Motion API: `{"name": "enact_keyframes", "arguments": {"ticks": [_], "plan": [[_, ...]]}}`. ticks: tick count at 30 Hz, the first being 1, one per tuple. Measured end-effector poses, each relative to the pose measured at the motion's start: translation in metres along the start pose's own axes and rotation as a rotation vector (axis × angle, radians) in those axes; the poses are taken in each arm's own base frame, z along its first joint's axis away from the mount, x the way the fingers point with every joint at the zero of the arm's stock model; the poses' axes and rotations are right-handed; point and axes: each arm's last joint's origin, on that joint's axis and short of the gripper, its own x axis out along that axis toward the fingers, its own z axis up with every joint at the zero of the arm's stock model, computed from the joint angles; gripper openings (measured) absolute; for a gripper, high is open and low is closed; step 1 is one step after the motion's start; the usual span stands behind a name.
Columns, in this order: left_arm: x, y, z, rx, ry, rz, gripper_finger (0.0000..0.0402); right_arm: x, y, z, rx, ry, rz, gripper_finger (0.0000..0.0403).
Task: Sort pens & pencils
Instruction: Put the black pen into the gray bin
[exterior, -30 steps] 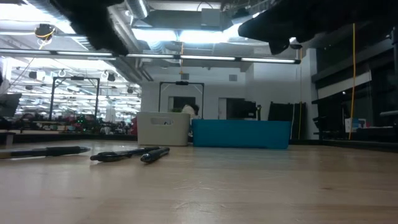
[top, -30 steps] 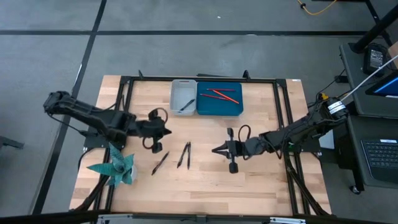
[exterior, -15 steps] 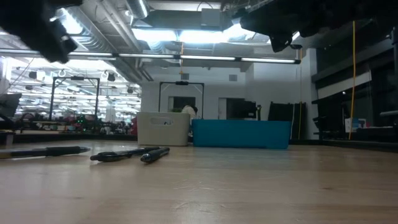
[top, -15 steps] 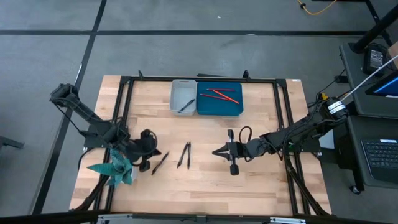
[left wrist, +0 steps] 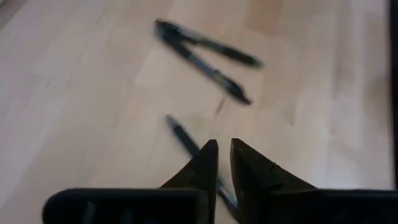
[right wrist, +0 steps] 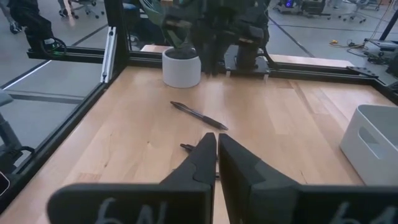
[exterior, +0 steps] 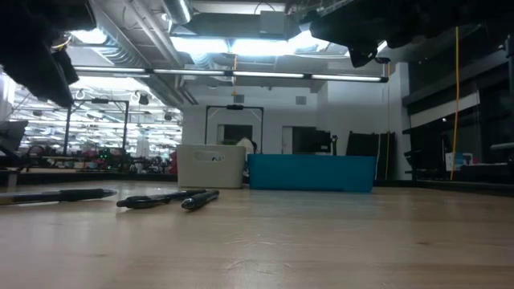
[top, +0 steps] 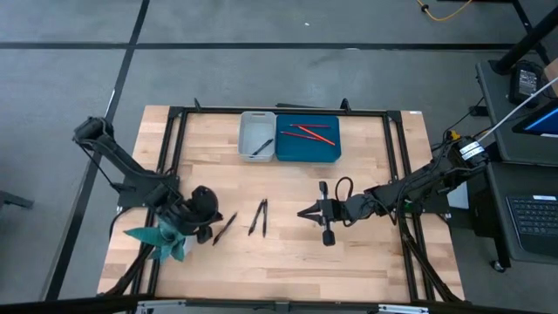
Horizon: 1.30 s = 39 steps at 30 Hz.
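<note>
Three dark pens lie flat on the wooden table: one alone, two crossed in a narrow V. Another pen lies in the grey bin. Red pencils lie in the blue bin. My left gripper hangs above the lone pen's near end, slanting down, its fingertips a narrow gap apart with nothing between them. My right gripper hovers shut to the right of the V of pens, holding nothing.
A teal paper plant in a white pot stands at the near left, close beside my left arm. The two bins sit side by side at the table's far middle. A black frame runs round the table's edges. Bare wood lies along the near edge.
My left gripper has swung from left of the table's middle toward the near edge and the left, sunk lower and rolled about its own line. It now hangs over the lone pen. The pens have not moved.
</note>
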Motion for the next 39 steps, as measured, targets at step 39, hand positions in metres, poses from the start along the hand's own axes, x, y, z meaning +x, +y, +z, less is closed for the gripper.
{"name": "enact_keyframes", "arguments": {"ticks": [39], "plan": [[0.067,-0.011,-0.029,-0.152,0.355,0.085,0.0098,0.000,0.000,0.000,-0.005,0.002,0.001,0.0020]]}}
